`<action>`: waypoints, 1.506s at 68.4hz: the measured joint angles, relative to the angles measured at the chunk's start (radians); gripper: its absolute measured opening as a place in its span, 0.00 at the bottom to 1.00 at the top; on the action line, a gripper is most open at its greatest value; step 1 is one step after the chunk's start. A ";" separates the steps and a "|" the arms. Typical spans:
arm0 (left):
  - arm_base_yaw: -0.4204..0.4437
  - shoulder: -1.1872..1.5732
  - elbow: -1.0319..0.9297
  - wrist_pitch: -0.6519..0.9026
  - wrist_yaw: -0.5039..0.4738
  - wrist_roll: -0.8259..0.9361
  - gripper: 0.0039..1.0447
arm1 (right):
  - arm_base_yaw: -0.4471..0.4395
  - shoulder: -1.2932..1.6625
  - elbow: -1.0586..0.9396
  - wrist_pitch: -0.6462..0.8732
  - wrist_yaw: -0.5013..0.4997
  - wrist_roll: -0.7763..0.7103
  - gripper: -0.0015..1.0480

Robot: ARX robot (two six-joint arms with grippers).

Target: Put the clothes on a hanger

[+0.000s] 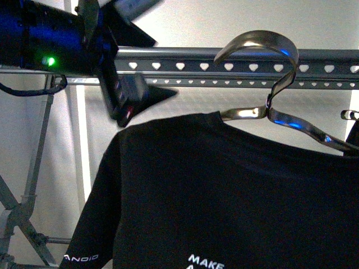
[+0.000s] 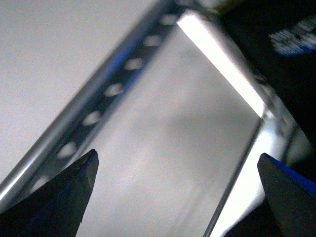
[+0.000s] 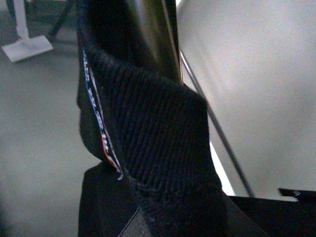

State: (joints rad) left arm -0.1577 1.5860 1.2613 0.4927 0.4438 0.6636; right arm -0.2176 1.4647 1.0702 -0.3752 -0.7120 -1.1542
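**A:** Clothes (image 1: 224, 190), where are they?

**B:** They fill the lower centre and right of the front view. It's a black T-shirt draped on a shiny metal coat hanger (image 1: 255, 113). White "MAKE" lettering (image 1: 206, 260) sits at the bottom edge, and small white text (image 1: 81, 258) runs along the sleeve hem at lower left.

**A:** And the hanger (image 1: 314, 68)?

**B:** It's grey, with a row of heart-shaped holes, and it runs across the upper part of the frame above the shirt's collar. Its crossed legs (image 1: 22, 213) show at lower left.

**A:** Is the coat hanger's hook (image 1: 252, 40) on it?

**B:** The hook curves up in front of it at upper centre. It is possibly over the top, but from this angle I can't be sure.

**A:** Left gripper (image 1: 165, 67)?

**B:** Upper left, blurred, just beside the shirt's shoulder, with a green light (image 1: 51, 61) on the arm behind it. Its wrist camera shows both dark fingertips (image 2: 74, 192) spread wide with nothing between them. Beyond them are the punched grey bar, a pale wall (image 2: 163, 148) and part of the black shirt. It is released.

**A:** Right gripper?

**B:** I cannot tell. Its wrist camera is filled by ribbed black collar fabric (image 3: 148, 128) very close to the lens, with a striped label (image 3: 101, 133) along one edge. The fingers aren't distinguishable.
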 joint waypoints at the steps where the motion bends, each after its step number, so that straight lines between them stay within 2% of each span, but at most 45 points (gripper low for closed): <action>1: 0.013 0.000 0.010 0.031 -0.049 -0.143 0.94 | -0.005 -0.001 -0.008 -0.002 -0.008 0.010 0.10; 3: 0.026 0.000 0.023 0.043 -0.097 -0.253 0.94 | -0.012 -0.001 -0.015 -0.004 -0.015 0.021 0.10; 6: 0.069 -0.003 0.073 0.032 -0.245 -0.547 0.94 | -0.032 -0.003 -0.038 -0.008 -0.038 0.068 0.10; 9: 0.100 -0.016 0.105 -0.021 -0.367 -0.770 0.94 | -0.045 -0.022 -0.070 -0.004 -0.029 0.107 0.10; 12: 0.113 -0.029 0.106 -0.050 -0.439 -0.868 0.94 | -0.049 -0.048 -0.091 -0.018 -0.028 0.147 0.10; 15: 0.121 -0.040 0.099 -0.065 -0.453 -0.928 0.94 | -0.048 -0.073 -0.105 -0.019 -0.014 0.189 0.10; 20: 0.113 -0.060 0.089 -0.110 -0.489 -0.934 0.89 | -0.044 -0.111 -0.105 -0.058 0.002 0.280 0.10; 24: 0.099 -0.126 0.029 -0.241 -0.514 -0.853 0.79 | -0.040 -0.148 -0.101 -0.068 0.013 0.409 0.10; 26: 0.093 -0.153 -0.011 -0.248 -0.520 -0.832 0.76 | -0.040 -0.156 -0.095 -0.086 0.008 0.457 0.10; 31: 0.082 -0.289 -0.241 -0.168 -0.513 -0.728 0.57 | -0.051 -0.182 -0.055 -0.172 0.002 0.720 0.09; 40: 0.097 -0.425 -0.551 -0.025 -0.501 -0.682 0.26 | -0.046 -0.173 0.047 -0.148 0.030 1.097 0.09; 51: 0.143 -0.505 -0.726 0.046 -0.451 -0.673 0.02 | -0.008 -0.101 0.181 -0.124 0.065 1.277 0.09; 71: 0.155 -0.650 -0.944 0.116 -0.444 -0.669 0.03 | 0.048 0.123 0.399 -0.147 0.186 1.391 0.09; 89: 0.156 -0.800 -1.090 0.118 -0.444 -0.669 0.03 | 0.040 0.279 0.557 -0.168 0.253 1.453 0.09; 103: 0.156 -0.901 -1.151 0.077 -0.444 -0.669 0.03 | 0.025 0.332 0.575 -0.170 0.296 1.455 0.09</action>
State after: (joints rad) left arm -0.0021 0.6853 0.1104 0.5697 -0.0006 -0.0055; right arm -0.1928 1.7962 1.6447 -0.5453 -0.4164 0.3012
